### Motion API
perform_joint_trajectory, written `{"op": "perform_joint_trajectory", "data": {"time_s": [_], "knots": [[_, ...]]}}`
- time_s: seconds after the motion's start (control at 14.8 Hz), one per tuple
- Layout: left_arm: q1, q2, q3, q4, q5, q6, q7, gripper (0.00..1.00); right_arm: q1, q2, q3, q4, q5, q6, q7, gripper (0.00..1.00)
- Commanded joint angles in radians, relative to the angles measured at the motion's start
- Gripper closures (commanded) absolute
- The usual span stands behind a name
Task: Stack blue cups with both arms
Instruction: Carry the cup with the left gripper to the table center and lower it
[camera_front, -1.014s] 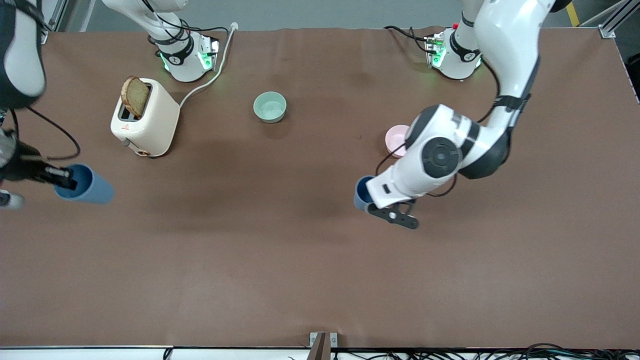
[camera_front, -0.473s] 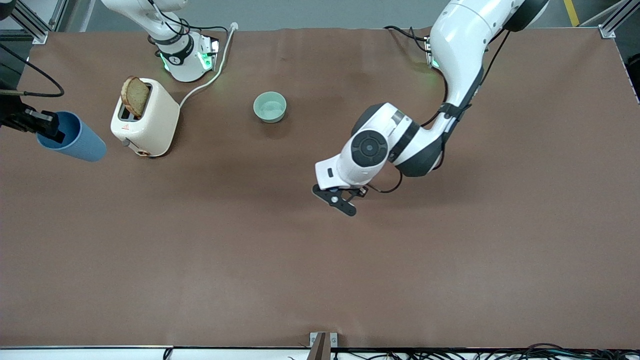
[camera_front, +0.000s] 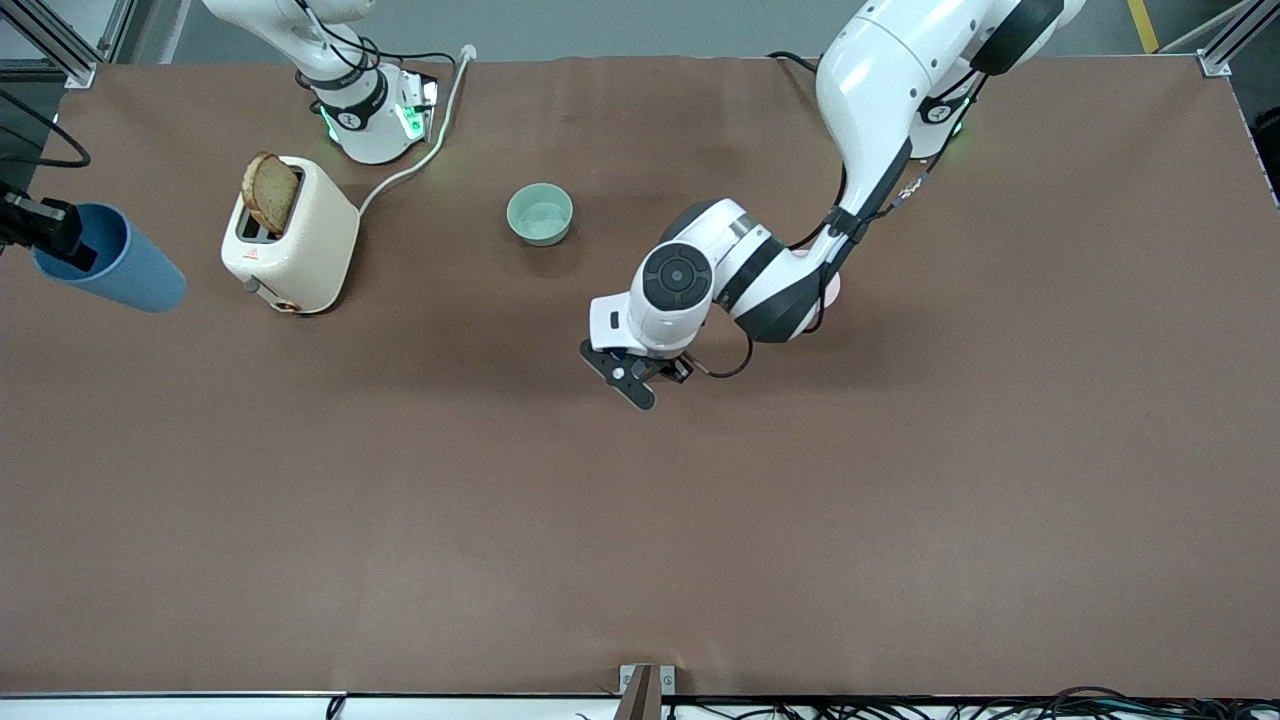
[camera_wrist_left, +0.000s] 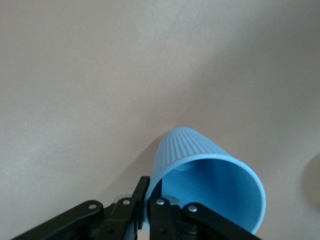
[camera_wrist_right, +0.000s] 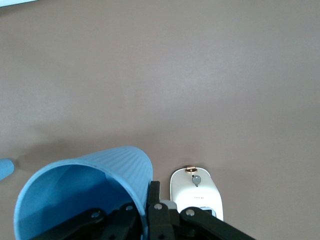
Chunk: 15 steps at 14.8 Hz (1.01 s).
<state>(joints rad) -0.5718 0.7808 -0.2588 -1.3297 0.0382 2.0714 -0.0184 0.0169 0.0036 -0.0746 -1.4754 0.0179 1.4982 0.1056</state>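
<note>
Both blue cups held aloft, not yet stacked.
Left end effector (camera_wrist_left: 148, 207) pinched one cup (camera_wrist_left: 210, 175) by its rim; right end effector (camera_wrist_right: 150, 210) clamped the other (camera_front: 110, 270) likewise. Both cups looked light, rigid, ribbed.

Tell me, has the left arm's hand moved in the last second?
Yes. The left hand, holding a blue cup, has travelled toward the right arm's end of the table, away from the pink bowl and closer to the mint-green bowl.

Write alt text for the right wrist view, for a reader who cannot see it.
The right gripper, seen from its own wrist, is shut on the rim of a ribbed blue cup, holding it in the air over the brown table. Below, beside the cup, a cream toaster stands on the table.
</note>
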Motion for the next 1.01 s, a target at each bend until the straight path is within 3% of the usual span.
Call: {"op": "perform_joint_trajectory", "data": {"time_s": [0.0, 0.14, 0.2, 0.27, 0.34, 0.81, 0.95], "knots": [[-0.007, 0.047, 0.006, 0.029, 0.022, 0.039, 0.02, 0.99, -0.015, 0.036, 0.007, 0.009, -0.003, -0.006, -0.023, 1.0], [-0.007, 0.064, 0.006, 0.03, 0.031, 0.061, 0.018, 0.98, -0.018, 0.036, 0.007, 0.004, -0.003, 0.001, -0.027, 1.0], [-0.007, 0.068, 0.006, 0.029, 0.031, 0.076, 0.017, 0.93, -0.018, 0.036, 0.007, 0.004, -0.003, 0.002, -0.027, 1.0], [-0.008, 0.066, 0.006, 0.029, 0.031, 0.079, 0.011, 0.68, -0.018, 0.036, 0.007, 0.004, -0.003, 0.002, -0.029, 1.0], [-0.008, 0.057, 0.006, 0.029, 0.032, 0.079, 0.011, 0.01, -0.018, 0.036, 0.007, 0.004, -0.003, 0.005, -0.029, 1.0], [0.01, -0.153, 0.004, 0.032, 0.031, -0.137, 0.009, 0.0, -0.018, 0.026, 0.007, -0.016, 0.005, 0.043, -0.065, 1.0], [0.068, -0.211, 0.012, 0.032, 0.029, -0.195, 0.009, 0.0, -0.017, 0.022, 0.007, -0.016, 0.005, 0.04, -0.081, 1.0]]}}
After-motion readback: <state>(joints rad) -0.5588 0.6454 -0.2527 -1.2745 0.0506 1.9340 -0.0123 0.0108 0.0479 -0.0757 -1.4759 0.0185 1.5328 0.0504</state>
